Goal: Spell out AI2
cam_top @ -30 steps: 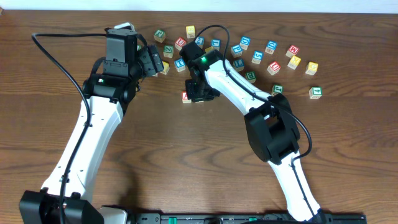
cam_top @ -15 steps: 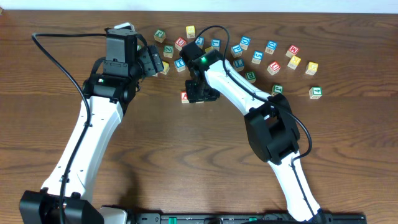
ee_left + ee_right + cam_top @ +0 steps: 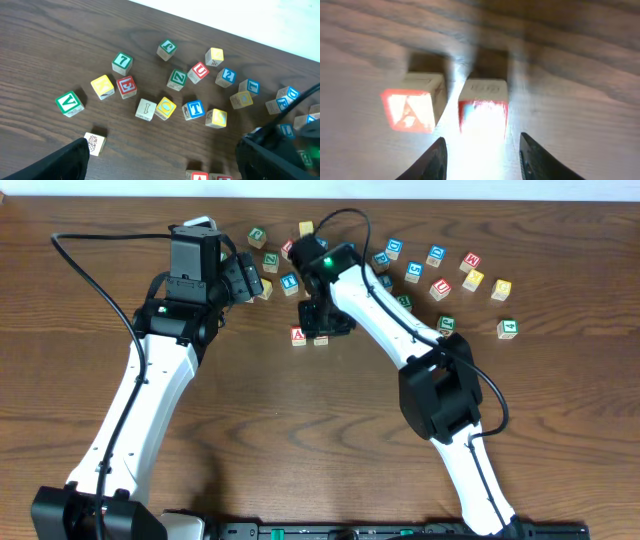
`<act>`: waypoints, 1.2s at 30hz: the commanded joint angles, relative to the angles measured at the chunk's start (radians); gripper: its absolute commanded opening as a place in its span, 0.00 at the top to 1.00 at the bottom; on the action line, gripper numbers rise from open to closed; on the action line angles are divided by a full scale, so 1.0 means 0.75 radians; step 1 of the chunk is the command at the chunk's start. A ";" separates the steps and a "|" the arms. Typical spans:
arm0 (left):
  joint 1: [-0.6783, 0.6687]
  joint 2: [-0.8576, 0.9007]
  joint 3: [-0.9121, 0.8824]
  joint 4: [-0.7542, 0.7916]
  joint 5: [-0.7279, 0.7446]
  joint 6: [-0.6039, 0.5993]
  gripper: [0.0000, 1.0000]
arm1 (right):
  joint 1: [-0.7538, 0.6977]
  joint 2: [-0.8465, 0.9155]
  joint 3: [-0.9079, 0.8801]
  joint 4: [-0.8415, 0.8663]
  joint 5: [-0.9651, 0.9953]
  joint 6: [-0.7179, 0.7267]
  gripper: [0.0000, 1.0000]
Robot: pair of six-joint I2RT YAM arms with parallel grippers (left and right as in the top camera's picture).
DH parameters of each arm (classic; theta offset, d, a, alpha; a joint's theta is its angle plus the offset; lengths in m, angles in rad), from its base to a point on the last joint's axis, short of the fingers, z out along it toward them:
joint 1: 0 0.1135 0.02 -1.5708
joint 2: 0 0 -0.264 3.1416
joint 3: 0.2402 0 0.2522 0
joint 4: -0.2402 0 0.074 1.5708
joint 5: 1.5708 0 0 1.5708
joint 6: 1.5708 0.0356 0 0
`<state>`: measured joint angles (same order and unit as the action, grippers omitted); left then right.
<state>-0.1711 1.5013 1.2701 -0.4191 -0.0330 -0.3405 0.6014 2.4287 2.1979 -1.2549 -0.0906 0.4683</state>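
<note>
Red 'A' wooden cube (image 3: 298,335) set; red-edged wooden cube (image 3: 320,338), ltr unreadable, just beside at 3 o'clock. Right gripper (image 3: 482,145) jaws apart, empty, over it. Left gripper (image 3: 160,160) spread, idle. Est. '2' outstanding.

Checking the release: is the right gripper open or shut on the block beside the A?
Open. The right gripper's fingers stand apart, clear of the red-edged block lying beside the A block.
</note>
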 commanded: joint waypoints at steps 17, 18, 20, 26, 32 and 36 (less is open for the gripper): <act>0.003 -0.005 0.014 0.001 -0.017 -0.008 0.08 | -0.246 -0.004 0.473 -0.090 0.133 -0.147 0.55; 0.003 -0.005 0.014 0.001 -0.016 -0.008 0.08 | -0.257 -0.004 0.473 -0.078 0.132 -0.146 0.55; 0.003 -0.005 0.014 0.001 -0.016 -0.008 0.08 | -0.268 -0.004 0.473 -0.056 0.127 -0.147 0.54; 0.003 -0.005 0.014 0.001 -0.017 -0.008 0.08 | -0.242 -0.004 0.460 0.043 0.117 -0.173 0.52; 0.003 -0.004 0.014 0.001 -0.017 -0.008 0.08 | -0.216 -0.004 0.460 0.106 0.117 -0.172 0.51; 0.003 -0.004 0.014 0.001 -0.017 -0.008 0.08 | -0.215 -0.004 0.460 0.113 0.117 -0.172 0.51</act>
<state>-0.1711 1.5017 1.2701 -0.4191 -0.0330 -0.3405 0.4381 2.4287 2.5309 -1.1732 -0.0071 0.3542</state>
